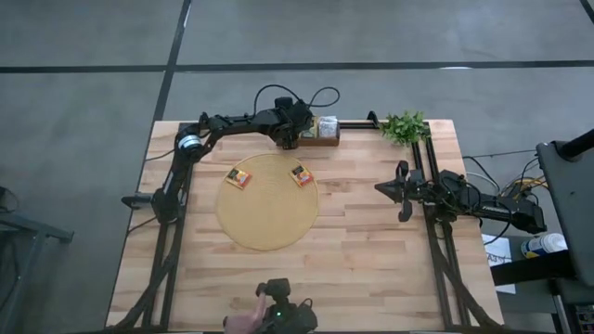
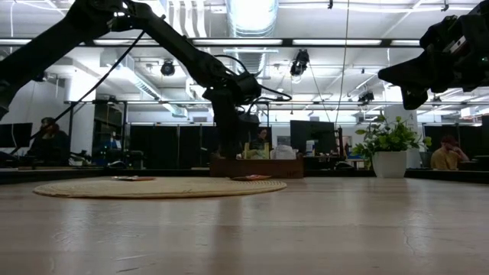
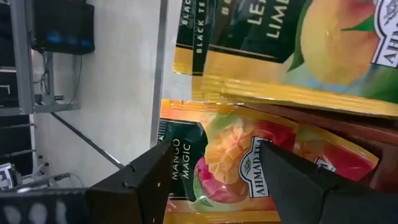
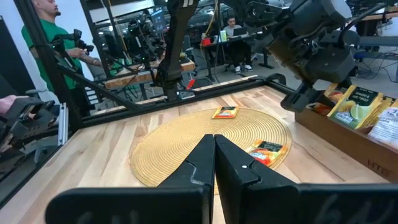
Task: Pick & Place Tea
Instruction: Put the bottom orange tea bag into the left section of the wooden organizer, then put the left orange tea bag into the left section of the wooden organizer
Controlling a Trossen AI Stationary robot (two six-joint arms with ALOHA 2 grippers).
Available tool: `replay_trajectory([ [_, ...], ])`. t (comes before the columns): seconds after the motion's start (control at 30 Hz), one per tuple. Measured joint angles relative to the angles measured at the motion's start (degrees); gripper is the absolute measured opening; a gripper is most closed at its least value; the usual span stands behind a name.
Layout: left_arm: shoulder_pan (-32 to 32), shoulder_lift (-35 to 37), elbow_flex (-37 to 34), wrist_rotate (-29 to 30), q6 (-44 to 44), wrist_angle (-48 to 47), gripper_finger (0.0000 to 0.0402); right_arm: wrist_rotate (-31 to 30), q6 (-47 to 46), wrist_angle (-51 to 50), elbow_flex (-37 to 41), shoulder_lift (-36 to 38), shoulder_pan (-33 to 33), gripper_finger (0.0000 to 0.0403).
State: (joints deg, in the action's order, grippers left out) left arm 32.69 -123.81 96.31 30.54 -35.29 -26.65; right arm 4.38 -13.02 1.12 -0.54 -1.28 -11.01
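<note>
A brown wooden tray (image 1: pixel 327 130) at the table's far edge holds upright tea sachets. My left gripper (image 1: pixel 290 139) reaches into its left end, slanting down and open. In the left wrist view its fingers (image 3: pixel 149 180) stand on either side of an orange mango sachet (image 3: pixel 224 155), and a green-yellow lemon sachet (image 3: pixel 298 50) stands beside it. Whether the fingers touch the sachet I cannot tell. Two orange sachets (image 1: pixel 239 178) (image 1: pixel 302 174) lie flat on the round tan mat (image 1: pixel 269 213). My right gripper (image 1: pixel 401 190) waits shut above the table's right side.
A potted plant (image 1: pixel 405 125) stands at the far right corner, beside the tray. At the near edge, a person's hand (image 1: pixel 243 320) is next to a dark camera (image 1: pixel 278 301). Bare wood lies between the mat and my right arm.
</note>
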Motion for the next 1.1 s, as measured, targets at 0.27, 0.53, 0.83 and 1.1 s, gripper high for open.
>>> replay_trajectory([
  [0.27,-0.81,1.54,0.07,-0.06,2.65,-4.12,0.0234,0.0,0.0,0.0,-0.02,0.0,0.0,0.0009],
  [0.53,-1.64,4.26,0.15,-4.93,6.35,-8.68,0.0234,-0.02,0.0,-0.02,0.0,0.02,-0.02,0.0009],
  [0.83,-2.29,9.5,0.07,-13.52,10.46,-13.51,0.0234,0.02,0.0,0.0,0.0,0.04,0.0,0.0009],
  [1.1,-2.38,18.27,0.07,-19.16,22.72,-15.33,0.0234,0.0,0.0,0.0,0.0,0.0,-0.02,0.0009],
])
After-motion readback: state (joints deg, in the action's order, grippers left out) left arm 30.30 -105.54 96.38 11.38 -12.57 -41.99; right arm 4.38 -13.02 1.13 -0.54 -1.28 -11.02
